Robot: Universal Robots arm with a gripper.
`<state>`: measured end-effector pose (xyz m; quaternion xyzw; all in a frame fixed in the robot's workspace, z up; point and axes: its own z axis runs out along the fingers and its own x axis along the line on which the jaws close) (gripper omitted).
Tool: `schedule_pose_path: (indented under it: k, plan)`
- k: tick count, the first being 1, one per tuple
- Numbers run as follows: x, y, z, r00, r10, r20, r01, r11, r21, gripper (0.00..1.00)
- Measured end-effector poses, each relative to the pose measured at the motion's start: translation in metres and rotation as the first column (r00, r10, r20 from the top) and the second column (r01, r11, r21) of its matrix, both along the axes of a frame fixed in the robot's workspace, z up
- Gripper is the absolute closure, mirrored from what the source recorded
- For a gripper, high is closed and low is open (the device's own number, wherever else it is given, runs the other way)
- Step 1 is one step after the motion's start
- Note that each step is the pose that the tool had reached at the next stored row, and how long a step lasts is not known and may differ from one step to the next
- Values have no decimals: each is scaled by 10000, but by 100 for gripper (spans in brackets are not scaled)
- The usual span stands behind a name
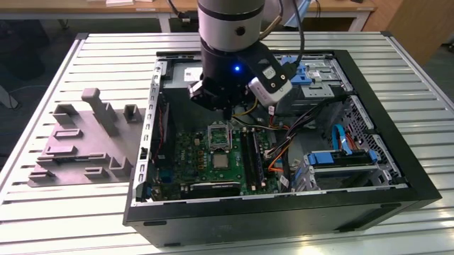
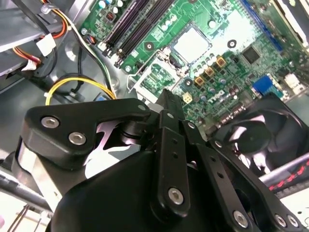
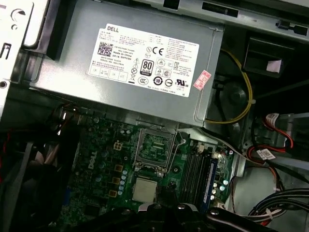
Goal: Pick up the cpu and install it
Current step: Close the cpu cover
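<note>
Found open computer case [image 1: 284, 212] lying on its side on the slatted metal table [image 1: 71, 223], with a grey plastic fixture block [image 1: 78, 149] beside it towards the table's edge at the exterior view's left. Located the cpu [image 1: 218, 161] lying flat, silvery top up, near the middle of the green motherboard [image 1: 190, 149]; confirmed in the first wrist view [image 3: 145, 189] and the second wrist view [image 2: 192, 41]. Placed just beside the metal-framed socket [image 1: 218, 135], on the socket's side away from the grey power supply [image 3: 130, 87]; memory slots [image 3: 193, 171] alongside both. Noted gripper [image 1: 227, 111] hanging inside the case, above the motherboard near the socket's end towards the power supply, clear of the cpu and touching nothing. Read as drawn narrow, tips together at one point in the second wrist view [image 2: 166, 96], with nothing seen between them. Logged a black fan [image 2: 251, 140] at the motherboard's edge and a blue drive bracket [image 1: 341, 158] near the case wall at the exterior view's right.
</note>
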<state>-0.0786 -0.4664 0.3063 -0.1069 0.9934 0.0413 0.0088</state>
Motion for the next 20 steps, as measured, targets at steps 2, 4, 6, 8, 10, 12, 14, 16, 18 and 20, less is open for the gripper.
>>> schedule_pose_path:
  k: [2, 4, 6, 8, 10, 12, 14, 16, 18, 20]
  plan:
    - [21, 0, -36, 9999, 130, 0, -130, 9999, -4, 89]
    - [28, 0, -72, 9994, 348, 0, -348, 9994, -5, 89]
    - [30, 0, -101, 9983, 578, 0, -578, 9983, -5, 89]
    - [41, 0, -120, 9979, 643, 0, -643, 9979, -7, 89]
    - [55, 0, -138, 9979, 642, -1, -642, 9979, -6, 89]
    - [68, 0, -155, 9979, 642, 0, -642, 9979, -6, 89]
    - [80, 0, -170, 9979, 642, 0, -642, 9979, -5, 89]
    - [81, 0, -172, 9979, 641, -2, -641, 9979, -9, 89]
    - [81, 0, -173, 9979, 641, -1, -641, 9979, -8, 89]
    - [81, 0, -178, 9976, 700, -2, -700, 9976, -4, 89]
